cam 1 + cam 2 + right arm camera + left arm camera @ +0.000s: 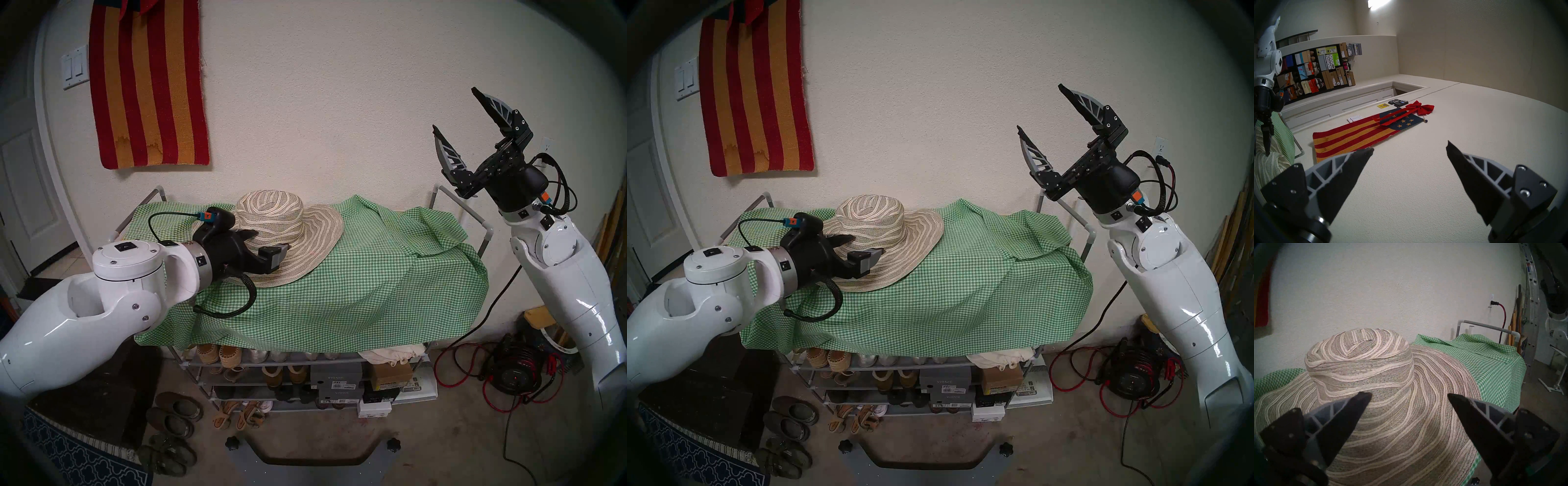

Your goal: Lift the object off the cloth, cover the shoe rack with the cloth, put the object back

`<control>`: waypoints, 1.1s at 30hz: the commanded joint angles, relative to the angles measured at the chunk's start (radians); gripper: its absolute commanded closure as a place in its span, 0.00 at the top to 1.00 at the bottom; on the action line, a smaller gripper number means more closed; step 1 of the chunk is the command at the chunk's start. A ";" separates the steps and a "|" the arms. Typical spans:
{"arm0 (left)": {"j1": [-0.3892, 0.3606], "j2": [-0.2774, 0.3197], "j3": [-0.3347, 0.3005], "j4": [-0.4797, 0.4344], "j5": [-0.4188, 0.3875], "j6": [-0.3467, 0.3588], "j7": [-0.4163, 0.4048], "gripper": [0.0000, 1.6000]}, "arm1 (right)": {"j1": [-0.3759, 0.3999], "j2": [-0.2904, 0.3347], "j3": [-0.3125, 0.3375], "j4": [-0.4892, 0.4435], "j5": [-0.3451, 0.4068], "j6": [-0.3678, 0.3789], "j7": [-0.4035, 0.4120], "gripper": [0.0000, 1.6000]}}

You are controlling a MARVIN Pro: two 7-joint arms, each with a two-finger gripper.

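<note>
On top of the shoe rack (451, 203), toward its left half, the sun hat (281, 234) is seen resting crown-up on the green gingham cloth (356, 281), which is already draped over the top tier and down the front. Judged from this, either the first lift is about to be made or the hat has just been set back — the frames alone do not settle which. The left gripper (1409, 395) is held low over the near brim, its jaws spread wide with nothing between them; the crown stands just beyond the fingertips, a little to the left of the gap in the wrist view. If a lift is intended, a pinch on the floppy brim or crown would be called for. The right gripper (456, 112) is raised well apart — wide open, empty, aimed at the wall.
</note>
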 commanded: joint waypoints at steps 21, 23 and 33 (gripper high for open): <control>-0.110 -0.315 0.206 -0.050 0.399 0.191 0.466 1.00 | -0.001 0.000 -0.004 0.001 -0.005 -0.004 -0.002 1.00; -0.119 -0.334 0.233 -0.038 0.427 0.213 0.501 1.00 | -0.001 0.000 -0.005 0.001 -0.005 -0.004 -0.003 1.00; -0.197 -0.394 0.305 0.052 0.458 0.305 0.582 1.00 | 0.000 0.001 -0.006 0.002 -0.006 -0.005 -0.004 1.00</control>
